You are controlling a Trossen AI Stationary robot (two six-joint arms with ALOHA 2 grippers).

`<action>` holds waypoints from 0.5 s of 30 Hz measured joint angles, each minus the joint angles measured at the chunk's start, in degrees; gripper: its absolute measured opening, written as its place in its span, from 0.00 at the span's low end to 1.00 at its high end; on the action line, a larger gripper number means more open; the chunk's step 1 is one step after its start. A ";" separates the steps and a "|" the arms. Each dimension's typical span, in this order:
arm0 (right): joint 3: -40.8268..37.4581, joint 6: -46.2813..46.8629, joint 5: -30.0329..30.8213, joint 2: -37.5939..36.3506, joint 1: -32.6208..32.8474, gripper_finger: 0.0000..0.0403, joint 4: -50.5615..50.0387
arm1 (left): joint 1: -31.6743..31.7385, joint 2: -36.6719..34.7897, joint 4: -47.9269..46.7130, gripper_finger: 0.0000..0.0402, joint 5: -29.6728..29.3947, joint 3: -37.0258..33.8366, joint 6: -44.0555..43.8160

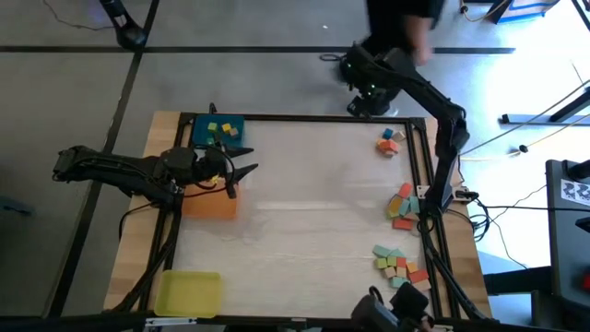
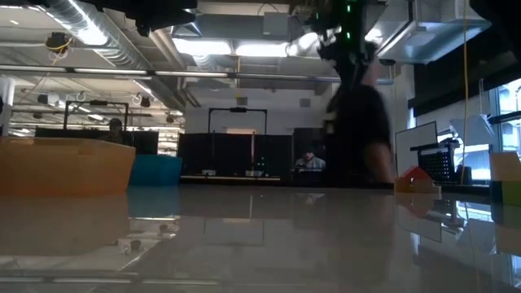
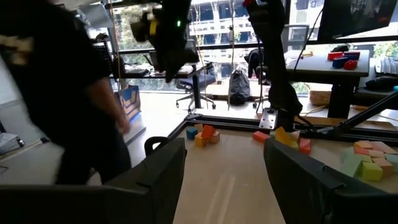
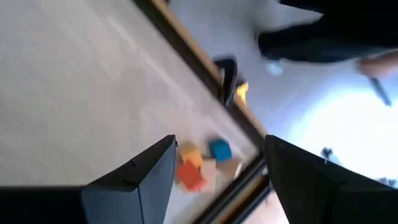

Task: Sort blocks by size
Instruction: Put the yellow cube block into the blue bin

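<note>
The left gripper (image 1: 241,175) is seen with its fingers spread wide and empty, held over the flat orange square tray (image 1: 209,205) at the table's left side. The right gripper (image 1: 361,92) is raised beyond the far edge, fingers likewise apart and holding nothing. The small coloured wooden blocks (image 1: 399,206) are found in three clusters along the right edge, with a few more lying in the flat blue square tray (image 1: 218,131) at the far left.

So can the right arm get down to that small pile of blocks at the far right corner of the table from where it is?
Probably yes. The right gripper hangs open above the corner pile, nothing held, and nothing lies between them. A person is passing just beyond that table edge, so watch the clearance.
</note>
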 joint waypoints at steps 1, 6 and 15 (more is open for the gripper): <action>-2.26 -0.05 -0.04 -0.08 -0.59 0.60 0.13 | 0.00 -0.02 -0.29 0.51 0.00 0.00 -0.04; -12.76 -0.37 -2.23 -0.29 -3.38 0.60 3.20 | 0.05 -0.02 -1.82 0.51 0.00 0.00 0.00; -28.12 1.36 -4.70 -0.29 -7.03 0.60 10.95 | 0.04 -0.02 -2.40 0.51 0.00 0.00 0.16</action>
